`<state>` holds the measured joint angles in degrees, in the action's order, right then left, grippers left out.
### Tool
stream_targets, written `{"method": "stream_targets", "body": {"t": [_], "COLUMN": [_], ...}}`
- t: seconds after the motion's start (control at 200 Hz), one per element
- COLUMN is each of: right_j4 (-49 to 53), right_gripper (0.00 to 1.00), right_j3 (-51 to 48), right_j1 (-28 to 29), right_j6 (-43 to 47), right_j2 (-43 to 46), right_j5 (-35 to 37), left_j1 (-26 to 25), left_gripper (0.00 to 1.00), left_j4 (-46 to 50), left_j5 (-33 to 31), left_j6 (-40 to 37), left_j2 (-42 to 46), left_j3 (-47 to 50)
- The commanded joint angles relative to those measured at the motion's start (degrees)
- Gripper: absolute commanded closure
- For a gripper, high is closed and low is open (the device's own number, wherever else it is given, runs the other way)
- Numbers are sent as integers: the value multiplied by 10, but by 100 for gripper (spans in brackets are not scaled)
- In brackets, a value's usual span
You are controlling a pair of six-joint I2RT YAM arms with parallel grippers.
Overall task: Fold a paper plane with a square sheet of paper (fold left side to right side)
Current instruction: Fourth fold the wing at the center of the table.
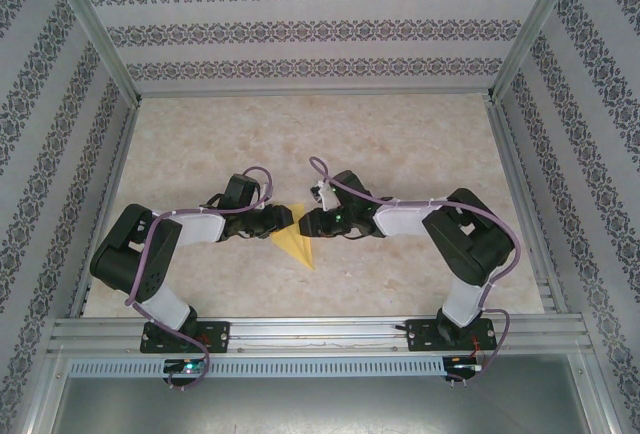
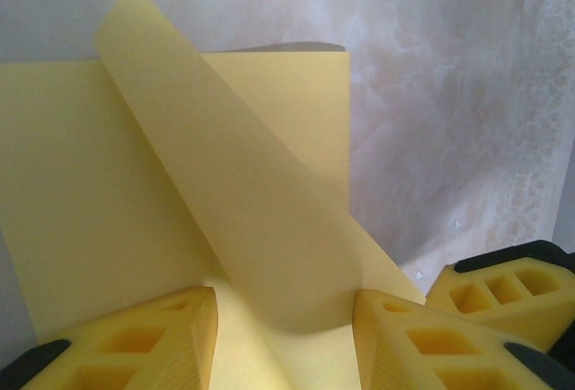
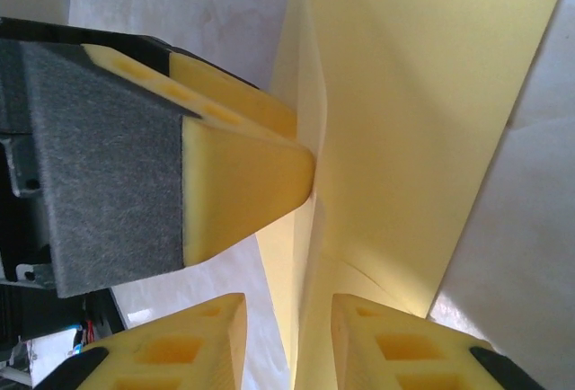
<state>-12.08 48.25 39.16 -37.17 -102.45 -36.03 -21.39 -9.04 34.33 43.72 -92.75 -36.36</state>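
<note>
A pale marbled table (image 1: 400,144) carries the thin yellow square sheet of paper (image 1: 294,244), partly folded, at its centre between both arms. The left gripper (image 2: 283,336) stands half open astride a curled flap, holding nothing. The right gripper (image 3: 289,341) brackets the raised edge without pinching it. The fold looks mid-way; the next move is to lay the flap over and crease it.

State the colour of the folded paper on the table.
The folded paper is plain pale yellow, with no pattern; it shows best in the left wrist view.

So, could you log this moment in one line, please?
paper: partly folded; left pincer: open over paper; right pincer: open astride paper
</note>
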Motion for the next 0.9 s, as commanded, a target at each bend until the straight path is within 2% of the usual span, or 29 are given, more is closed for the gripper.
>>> {"method": "stream_targets", "body": {"t": [0.0, 0.065, 0.32, 0.894], "right_j4": [-8, -6, 28, 55], "right_gripper": [73, 80, 93, 97], "right_j3": [18, 18, 24, 29], "right_j1": [7, 7, 5, 1], "right_j6": [10, 10, 33, 46], "right_j2": [-15, -18, -24, -40], "right_j5": [-12, -9, 11, 43], "left_j1": [-6, -6, -7, -6], "left_gripper": [56, 56, 56, 56], "left_j4": [48, 49, 54, 56], "left_j5": [-29, -29, -32, -34], "left_j6": [-16, -17, -22, -22], "left_j2": [-9, -9, -6, -4], "left_j3": [2, 1, 0, 1]}}
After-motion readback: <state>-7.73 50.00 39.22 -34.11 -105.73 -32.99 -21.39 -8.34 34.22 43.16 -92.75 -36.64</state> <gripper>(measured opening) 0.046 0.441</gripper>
